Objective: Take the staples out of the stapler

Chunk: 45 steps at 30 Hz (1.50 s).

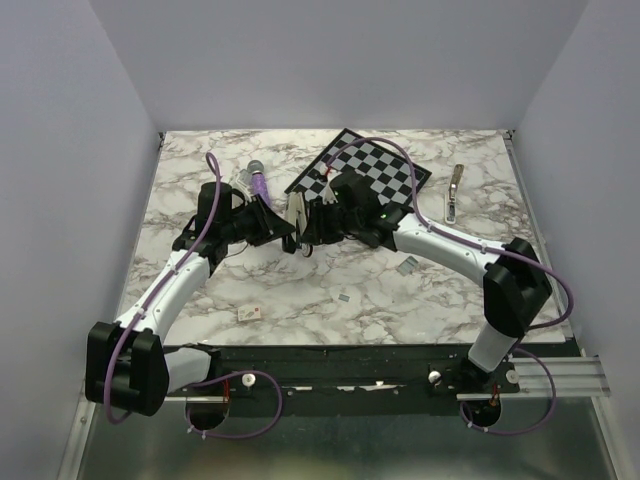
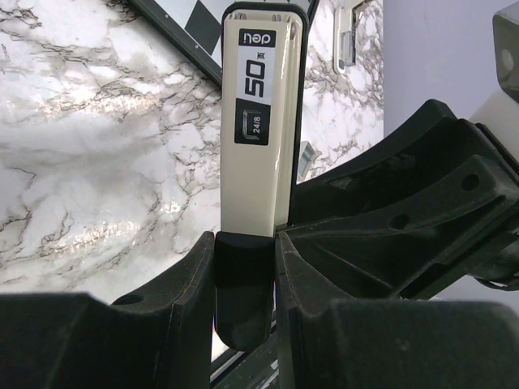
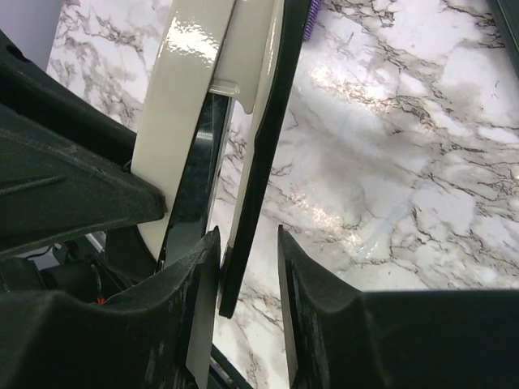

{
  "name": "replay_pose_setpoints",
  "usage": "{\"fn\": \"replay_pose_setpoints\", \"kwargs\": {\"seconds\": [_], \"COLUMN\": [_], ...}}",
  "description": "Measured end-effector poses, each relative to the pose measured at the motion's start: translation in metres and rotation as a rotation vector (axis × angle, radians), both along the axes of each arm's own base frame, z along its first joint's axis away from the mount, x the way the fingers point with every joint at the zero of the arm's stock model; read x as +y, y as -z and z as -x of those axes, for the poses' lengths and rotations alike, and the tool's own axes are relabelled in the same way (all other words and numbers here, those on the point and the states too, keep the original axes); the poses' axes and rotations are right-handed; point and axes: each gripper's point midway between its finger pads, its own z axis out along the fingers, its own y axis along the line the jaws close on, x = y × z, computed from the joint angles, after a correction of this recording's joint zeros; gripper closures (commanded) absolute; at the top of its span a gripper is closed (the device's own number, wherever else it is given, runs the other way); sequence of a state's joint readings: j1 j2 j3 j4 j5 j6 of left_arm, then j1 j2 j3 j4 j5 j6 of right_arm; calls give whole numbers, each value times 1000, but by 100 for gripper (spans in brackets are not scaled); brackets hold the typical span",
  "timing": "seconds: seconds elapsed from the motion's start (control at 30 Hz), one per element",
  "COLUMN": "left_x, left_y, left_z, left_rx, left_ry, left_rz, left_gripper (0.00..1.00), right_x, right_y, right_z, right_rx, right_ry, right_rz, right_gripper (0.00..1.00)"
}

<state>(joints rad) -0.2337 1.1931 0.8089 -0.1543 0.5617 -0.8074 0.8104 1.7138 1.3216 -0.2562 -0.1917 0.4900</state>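
Nearest the arm bases, a few small pale bits (image 1: 250,313) lie on the marble table (image 1: 430,300). They are too small to tell whether any are staples, so nothing shows the unloading as done. Mid-table, the two arms meet around the stapler (image 2: 258,138), which is held up off the surface between them. The left gripper (image 2: 243,259) is pressed together on its black rounded end. The left wrist view alone shows this clamp, along with the cream top and its printed label. The right wrist view alone shows the body parted into layers, with the cream cover swung away from a dark inner rail and a thin black base strip. The right gripper (image 3: 247,267) stands partly spread around that strip, and marble shows beside one pad, so a firm pinch cannot be confirmed. No staple strip is visible in any view. By this reading the stapler is opened, and taking the staples out is yet to do. Farther back, the overhead view shows a purple cylinder (image 1: 256,180), a checkerboard (image 1: 365,170) and a pale metal bar (image 1: 455,192).
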Motion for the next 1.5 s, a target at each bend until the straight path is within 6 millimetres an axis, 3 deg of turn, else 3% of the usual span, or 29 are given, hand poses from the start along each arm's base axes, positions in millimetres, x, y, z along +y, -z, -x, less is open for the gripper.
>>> {"fn": "replay_pose_setpoints", "kwargs": {"seconds": [0.1,0.2,0.27,0.33,0.43,0.73,0.93,1.23,1.5], "left_x": [0,-2,-3,-4,-6,-12,-21,-28,-31], "left_y": [2,8,14,17,20,26,21,17,26], "left_z": [-1,0,2,3,3,-3,-1,5,15], "left_rx": [6,8,17,21,21,-10,-39,-85,-64], "left_ry": [-11,-15,-16,-14,4,67,86,67,56], "left_rz": [6,14,21,25,21,0,40,5,-53], "left_gripper": [100,100,87,59,49,41,32,31,31], "right_x": [2,4,2,1,0,-12,-17,-22,-28], "right_y": [4,7,10,15,17,36,34,31,32], "right_z": [-2,-2,-4,-2,-2,13,9,7,4], "right_rx": [13,28,35,43,44,75,54,70,65], "right_ry": [12,18,36,40,41,35,66,114,158], "right_rz": [-1,0,4,10,12,47,59,76,107], "right_gripper": [71,94,99,99,99,99,99,99,99]}}
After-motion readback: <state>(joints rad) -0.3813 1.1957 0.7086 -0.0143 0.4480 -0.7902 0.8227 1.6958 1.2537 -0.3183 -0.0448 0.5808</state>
